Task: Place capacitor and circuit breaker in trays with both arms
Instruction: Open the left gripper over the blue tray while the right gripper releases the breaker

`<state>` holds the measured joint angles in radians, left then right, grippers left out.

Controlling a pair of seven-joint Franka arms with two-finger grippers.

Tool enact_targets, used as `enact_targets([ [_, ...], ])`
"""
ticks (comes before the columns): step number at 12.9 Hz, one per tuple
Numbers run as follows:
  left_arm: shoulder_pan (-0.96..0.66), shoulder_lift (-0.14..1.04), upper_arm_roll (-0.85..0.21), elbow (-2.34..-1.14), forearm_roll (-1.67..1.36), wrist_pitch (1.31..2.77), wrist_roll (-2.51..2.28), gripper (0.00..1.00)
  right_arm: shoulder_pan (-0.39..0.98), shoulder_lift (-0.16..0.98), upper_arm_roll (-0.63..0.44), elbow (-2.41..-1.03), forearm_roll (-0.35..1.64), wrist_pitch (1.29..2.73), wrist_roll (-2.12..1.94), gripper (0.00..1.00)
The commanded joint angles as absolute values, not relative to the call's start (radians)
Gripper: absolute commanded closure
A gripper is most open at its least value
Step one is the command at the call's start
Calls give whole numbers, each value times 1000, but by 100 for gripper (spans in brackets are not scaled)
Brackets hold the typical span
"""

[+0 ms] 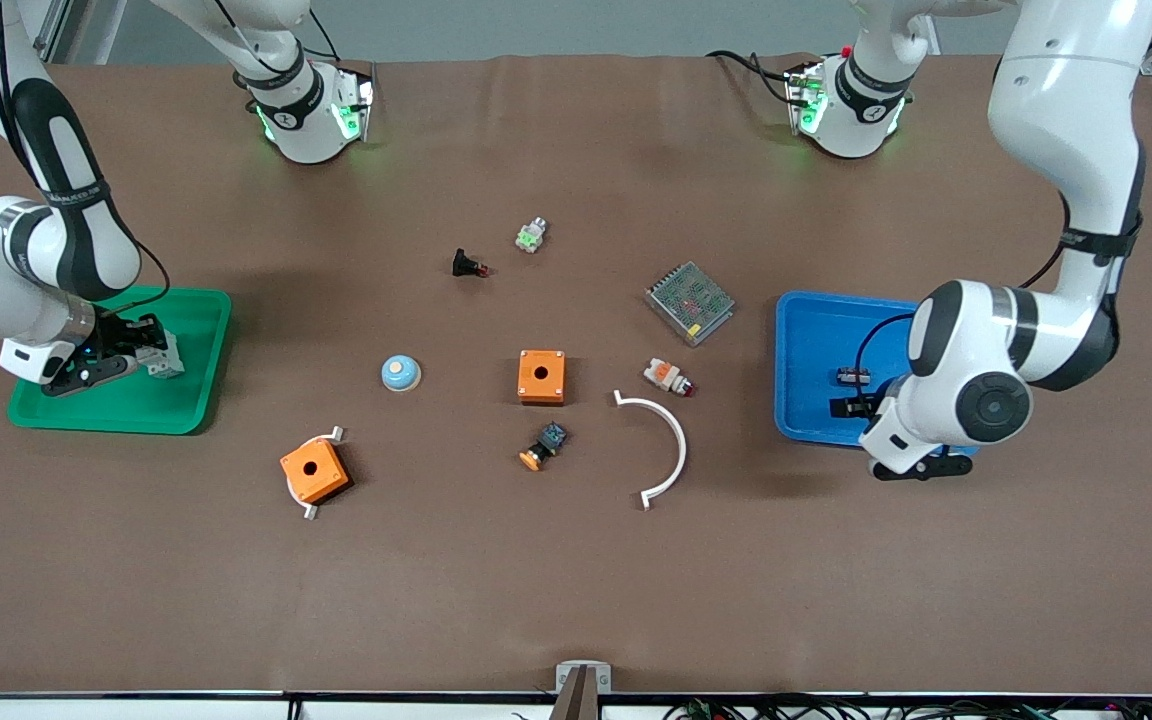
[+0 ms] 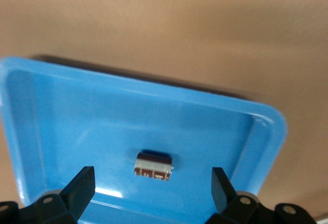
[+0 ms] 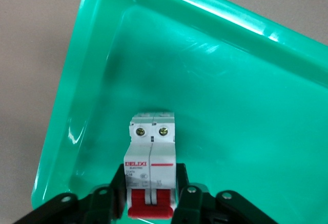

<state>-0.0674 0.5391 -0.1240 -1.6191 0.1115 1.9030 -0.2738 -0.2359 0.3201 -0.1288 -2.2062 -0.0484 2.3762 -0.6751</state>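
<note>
Left claw [image 2: 151, 183] hangs open over the capacitor [image 2: 152, 166], dropped in the blue tray [image 2: 256, 131]. Right claw [image 3: 151, 196] is opening around the breaker [image 3: 151, 167] low over the green tray [image 3: 246, 101].

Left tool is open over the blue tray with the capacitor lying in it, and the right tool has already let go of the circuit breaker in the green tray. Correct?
Not quite. The right wrist view shows the right tool only now opening around the circuit breaker in the green tray. The rest holds: left tool, capacitor, blue tray.

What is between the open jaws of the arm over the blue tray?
The capacitor lies on the blue tray floor, centred between the left gripper jaws, touching neither. The left wrist view shows this.
</note>
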Motion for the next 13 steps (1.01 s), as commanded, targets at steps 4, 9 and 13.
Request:
enact_targets([
  [4,-43,480,-135,-1424,83,1801,-242,0,-246,282,-95,-2107,46,2135,-739,0],
  [9,23,355,-135,-1381,80,1801,-160,0,-215,276,-95,-1864,171,1803,-723,0],
  [13,71,201,-133,-1488,69,1798,-103,0,-167,259,-90,-1723,206,1622,-565,0],
])
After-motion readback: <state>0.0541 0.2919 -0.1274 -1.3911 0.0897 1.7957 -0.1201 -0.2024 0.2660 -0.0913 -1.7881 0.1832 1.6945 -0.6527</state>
